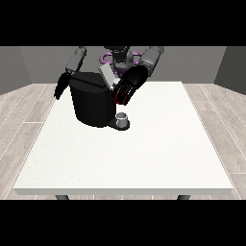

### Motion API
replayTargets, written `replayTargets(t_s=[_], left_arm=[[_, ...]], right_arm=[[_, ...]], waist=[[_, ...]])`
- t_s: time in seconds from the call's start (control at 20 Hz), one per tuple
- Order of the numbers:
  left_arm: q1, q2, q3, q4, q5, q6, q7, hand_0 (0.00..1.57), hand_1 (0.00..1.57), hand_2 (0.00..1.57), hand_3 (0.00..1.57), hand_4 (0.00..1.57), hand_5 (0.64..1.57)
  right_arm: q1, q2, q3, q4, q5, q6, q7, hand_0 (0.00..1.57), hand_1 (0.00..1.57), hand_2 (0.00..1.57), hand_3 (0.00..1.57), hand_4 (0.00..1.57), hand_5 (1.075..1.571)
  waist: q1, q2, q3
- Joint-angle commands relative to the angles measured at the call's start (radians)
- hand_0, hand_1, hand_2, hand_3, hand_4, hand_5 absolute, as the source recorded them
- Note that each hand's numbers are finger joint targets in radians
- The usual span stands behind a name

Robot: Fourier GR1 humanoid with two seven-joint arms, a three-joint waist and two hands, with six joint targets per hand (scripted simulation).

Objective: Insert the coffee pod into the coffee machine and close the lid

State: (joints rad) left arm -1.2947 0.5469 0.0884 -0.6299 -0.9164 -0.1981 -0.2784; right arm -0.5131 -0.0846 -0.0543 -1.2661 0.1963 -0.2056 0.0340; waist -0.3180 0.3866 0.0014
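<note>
The black coffee machine [91, 102] stands on the far left part of the table. Its grey lid [107, 76] is tilted up at the top right of the body. The hand at the view's right [130, 84] hangs beside the lid with its fingers stretched downward, against or very close to the lid's edge. It holds the red coffee pod, partly hidden by the fingers; a hint of red shows at the fingertips [121, 99]. The hand at the view's left [61, 86] hangs off the machine's left side, fingers relaxed, holding nothing.
A small grey cup [123, 118] sits on the machine's base plate under the spout. The white table [129, 158] stretches wide toward the camera, and its front edge is near the view's bottom.
</note>
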Motion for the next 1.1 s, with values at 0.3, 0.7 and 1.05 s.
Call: replayTargets(t_s=[0.3, 0.7, 1.05], left_arm=[[0.16, -0.131, -0.015, -0.008, 0.021, -0.021, 0.037, 0.0, 0.0, 0.0, 0.05, 0.0, 1.571], [0.346, -0.338, 0.171, -0.03, 0.292, -0.023, -0.035, 0.0, 0.0, 0.0, 0.0, 0.2, 1.571], [0.6, -0.447, 0.338, 0.018, 0.505, -0.065, -0.105, 0.0, 0.0, 0.0, 0.0, 0.27, 1.571]], right_arm=[[0.15, 0.012, -0.03, 0.079, -0.03, 0.005, -0.04, 0.0, 0.0, 0.0, 0.0, 0.0, 1.571], [0.301, 0.03, -0.04, 0.111, -0.04, -0.004, -0.099, 0.0, 0.0, 0.0, 0.0, 0.0, 1.571], [0.357, 0.027, -0.047, 0.037, -0.093, 0.051, -0.107, 0.0, 0.0, 0.0, 0.0, 0.0, 1.571]], waist=[[0.116, -0.206, -0.001], [0.236, -0.398, -0.005], [0.323, -0.582, -0.0041]])
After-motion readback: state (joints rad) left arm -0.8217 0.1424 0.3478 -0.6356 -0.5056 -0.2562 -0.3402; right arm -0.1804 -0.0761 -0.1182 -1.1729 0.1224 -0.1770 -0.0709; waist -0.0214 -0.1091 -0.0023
